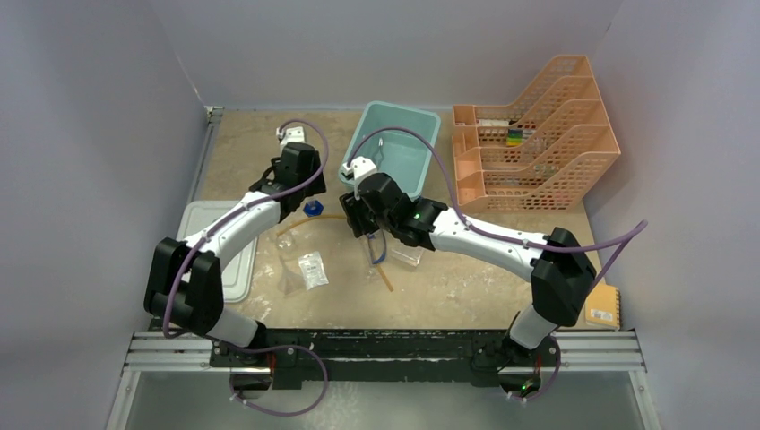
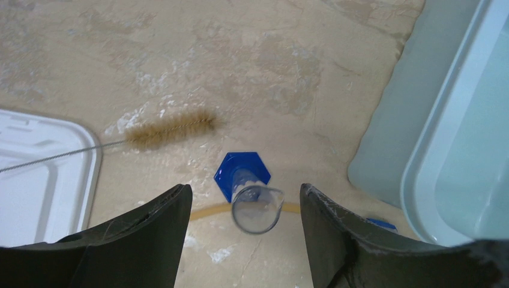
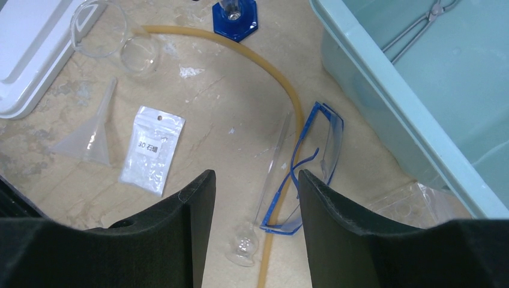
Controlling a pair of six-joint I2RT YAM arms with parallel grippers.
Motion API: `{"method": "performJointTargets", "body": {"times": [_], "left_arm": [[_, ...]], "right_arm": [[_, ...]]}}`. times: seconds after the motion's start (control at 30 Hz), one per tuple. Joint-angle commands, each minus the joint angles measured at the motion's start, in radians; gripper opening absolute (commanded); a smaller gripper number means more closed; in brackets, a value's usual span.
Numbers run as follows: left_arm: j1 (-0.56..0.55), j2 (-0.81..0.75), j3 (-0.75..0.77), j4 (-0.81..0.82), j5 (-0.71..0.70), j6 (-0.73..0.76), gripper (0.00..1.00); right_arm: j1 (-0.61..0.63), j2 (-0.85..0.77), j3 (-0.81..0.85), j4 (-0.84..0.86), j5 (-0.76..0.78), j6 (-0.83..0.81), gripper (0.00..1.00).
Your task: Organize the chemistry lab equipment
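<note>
My left gripper [image 2: 243, 207] is open above a clear measuring cylinder on a blue hexagonal base [image 2: 249, 192], which stands upright between the fingers without touching them. A thin brush [image 2: 171, 130] lies beyond it. My right gripper [image 3: 257, 192] is open over the blue-framed goggles [image 3: 312, 159], a clear glass dropper [image 3: 267, 180] and the amber rubber tube [image 3: 264, 66]. A plastic packet [image 3: 151, 150] and a clear funnel [image 3: 90, 135] lie to the left. Metal tongs [image 3: 420, 27] lie in the teal bin [image 3: 372, 90]. A clear rack [image 3: 414, 201] lies by the bin.
A white lid [image 1: 224, 260] lies at the left. The teal bin [image 1: 394, 148] stands at the back middle, the orange mesh tiered tray [image 1: 529, 143] at the back right. A yellow notebook [image 1: 602, 306] lies at the right edge. A small glass beaker sits near the lid.
</note>
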Motion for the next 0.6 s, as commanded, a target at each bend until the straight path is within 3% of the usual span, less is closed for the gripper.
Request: {"method": "performJointTargets", "body": {"times": [0.0,0.17,0.33,0.4,0.57], "left_arm": [[0.007,0.018,-0.011,0.145,0.025,0.096,0.55],[0.007,0.003,-0.068,0.183,0.008,0.134,0.35],[0.007,-0.014,-0.035,0.182,0.031,0.143,0.03],[0.007,-0.027,0.003,0.144,0.038,0.151,0.0],[0.007,-0.079,0.158,-0.059,0.04,0.135,0.0]], "right_arm": [[-0.005,-0.03,0.001,0.064,0.047,-0.044,0.56],[-0.03,-0.027,0.007,0.067,0.06,-0.047,0.55],[-0.071,-0.053,-0.022,0.132,0.017,-0.035,0.55],[-0.091,-0.073,-0.029,0.172,-0.025,-0.042,0.55],[-0.185,-0.11,0.054,0.2,-0.3,-0.046,0.57]]}}
